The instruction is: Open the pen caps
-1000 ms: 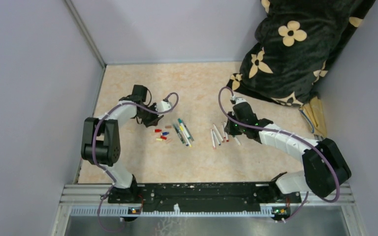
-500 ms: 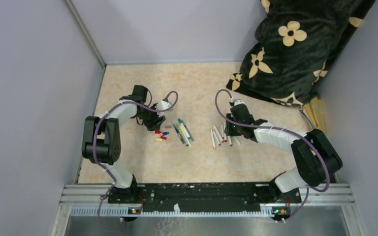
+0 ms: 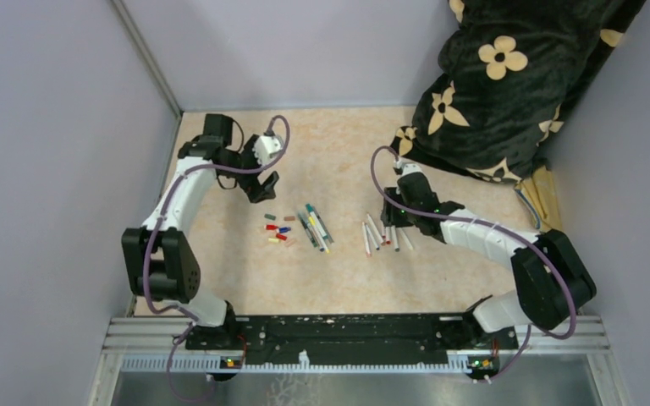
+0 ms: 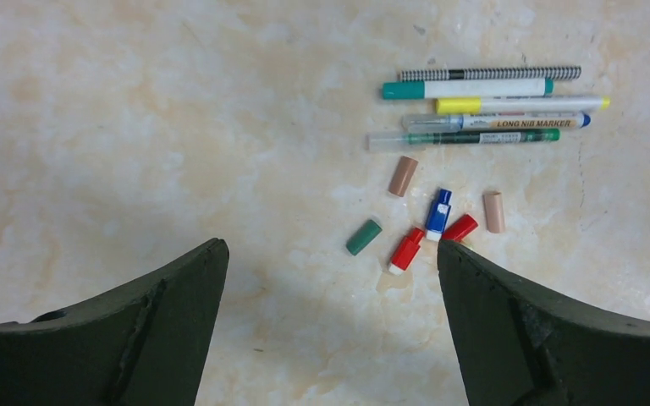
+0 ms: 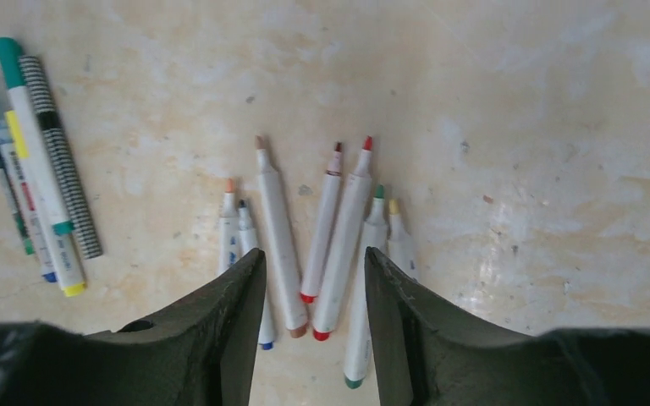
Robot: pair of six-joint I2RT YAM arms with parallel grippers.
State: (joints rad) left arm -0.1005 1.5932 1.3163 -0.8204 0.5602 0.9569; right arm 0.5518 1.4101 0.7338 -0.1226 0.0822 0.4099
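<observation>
Left hand (image 4: 330, 249) hangs spread wide above the surface (image 4: 135, 127), with seven loose pen caps (image 4: 438, 211) lying just ahead between its fingers, right beside five other pens (image 4: 474, 88). Right hand (image 5: 315, 254), fingers apart too, straddles seven uncapped pens (image 5: 279, 228).

The left gripper (image 3: 261, 188) has lifted and drawn back from the pen caps (image 3: 278, 228), its arm stretched toward the far left corner; a green cap (image 4: 363, 237) now lies uncovered where it hovered; the right gripper (image 3: 392, 217) has stayed over the uncapped pens (image 5: 278, 228).
</observation>
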